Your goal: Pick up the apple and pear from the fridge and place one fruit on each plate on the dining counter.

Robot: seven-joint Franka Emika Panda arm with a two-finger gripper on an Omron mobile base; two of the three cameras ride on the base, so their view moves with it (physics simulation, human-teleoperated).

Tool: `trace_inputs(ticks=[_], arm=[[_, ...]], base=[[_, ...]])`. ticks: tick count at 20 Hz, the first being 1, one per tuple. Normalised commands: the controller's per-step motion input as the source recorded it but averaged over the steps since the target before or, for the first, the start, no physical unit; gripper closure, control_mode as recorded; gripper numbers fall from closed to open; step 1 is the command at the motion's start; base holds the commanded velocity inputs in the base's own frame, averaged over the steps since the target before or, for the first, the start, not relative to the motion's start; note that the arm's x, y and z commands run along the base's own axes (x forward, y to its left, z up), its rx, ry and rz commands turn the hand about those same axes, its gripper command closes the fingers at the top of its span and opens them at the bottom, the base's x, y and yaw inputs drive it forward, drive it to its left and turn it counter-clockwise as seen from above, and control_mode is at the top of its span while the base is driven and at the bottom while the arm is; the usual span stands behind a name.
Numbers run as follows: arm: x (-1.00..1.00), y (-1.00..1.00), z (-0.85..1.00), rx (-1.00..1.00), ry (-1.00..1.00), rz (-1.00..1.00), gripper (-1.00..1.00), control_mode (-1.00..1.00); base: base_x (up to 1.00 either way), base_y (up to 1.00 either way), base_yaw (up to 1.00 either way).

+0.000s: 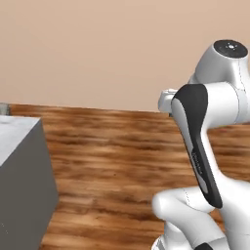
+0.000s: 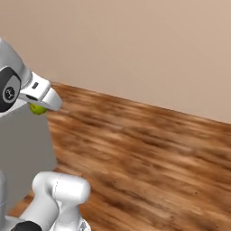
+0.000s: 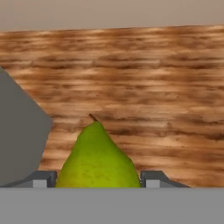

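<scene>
The yellow-green pear (image 3: pixel 97 159) sits between my two dark fingertips (image 3: pixel 41 179), stem pointing away from the hand, and my gripper (image 3: pixel 98 180) is shut on it. In the right base view the gripper (image 2: pixel 43 103) hangs at the far left with the pear (image 2: pixel 37 109) peeking out beneath it, in front of the grey side of the dining counter (image 2: pixel 22 149). The counter's pale top and grey base (image 1: pixel 19 180) stand at the left of the left base view. The apple, fridge and plates are out of view.
Brown wooden floor (image 2: pixel 144 153) stretches ahead to a plain beige wall (image 1: pixel 97 49). A grey corner of the counter (image 3: pixel 19 131) juts in at the left of the hand view. My white arm (image 1: pixel 205 146) covers the right side of the left base view.
</scene>
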Motion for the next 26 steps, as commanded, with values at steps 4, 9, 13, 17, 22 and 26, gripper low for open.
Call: trace_inputs(ticks=[4, 9, 13, 17, 22, 26], arm=[[0.0, 0.0, 0.0, 0.0, 0.0, 0.0, 1.0, 1.0], [0.0, 0.0, 0.0, 0.0, 0.0, 0.0, 1.0, 1.0], [0.0, 0.0, 0.0, 0.0, 0.0, 0.0, 1.0, 1.0], [0.0, 0.0, 0.0, 0.0, 0.0, 0.0, 1.0, 1.0], [0.0, 0.0, 0.0, 0.0, 0.0, 0.0, 1.0, 1.0], [0.0, 0.0, 0.0, 0.0, 0.0, 0.0, 1.0, 1.0]], base=[[1.0, -0.37, 0.63], [1.0, -0.65, 0.63], [0.95, -0.86, 0.58], [0.69, -1.0, 0.48], [0.68, -1.0, 0.44], [0.83, -1.0, 0.43]])
